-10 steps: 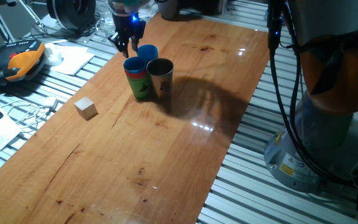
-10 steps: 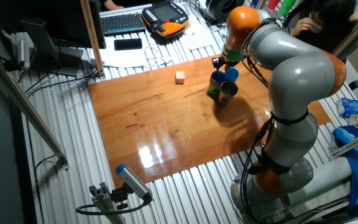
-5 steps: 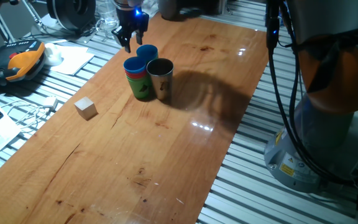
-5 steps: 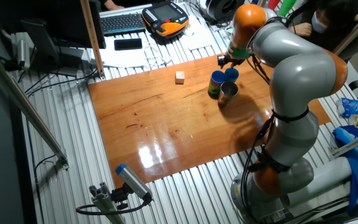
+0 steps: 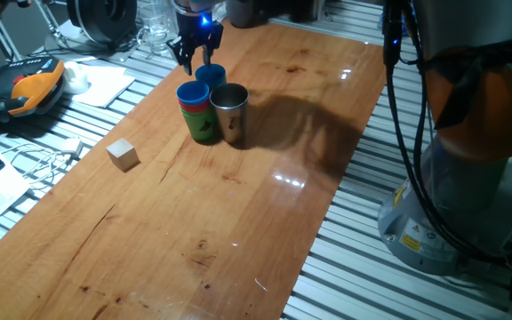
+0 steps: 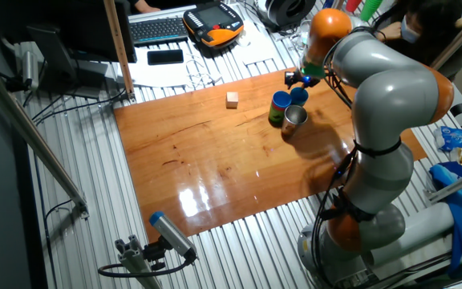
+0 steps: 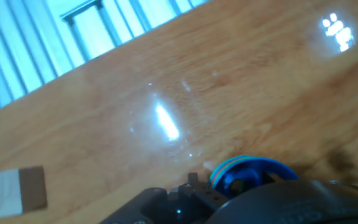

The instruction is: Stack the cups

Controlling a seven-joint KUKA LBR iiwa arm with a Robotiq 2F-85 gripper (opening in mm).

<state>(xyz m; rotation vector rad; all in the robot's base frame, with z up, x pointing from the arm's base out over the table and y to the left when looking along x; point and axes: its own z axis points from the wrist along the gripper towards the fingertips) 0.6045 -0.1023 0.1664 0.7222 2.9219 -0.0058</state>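
Moved since a second ago: arm (image 6: 391,88) swung rightward along the table's far edge, shifting the gripper (image 5: 196,49) slightly, still above and behind the cups; cups and cube unchanged.

Table (image 5: 265,222): wooden.

Stack (image 5: 196,108): nested cups, blue on top, red then green below, at the far end.

Steel cup (image 5: 229,111): upright, touching the stack.

Blue cup (image 5: 210,76): alone, just behind the stack, directly under the gripper; probably next to go on.

Gripper: fingers slightly apart, holding nothing.

Cube (image 5: 123,154): well apart from the cups.
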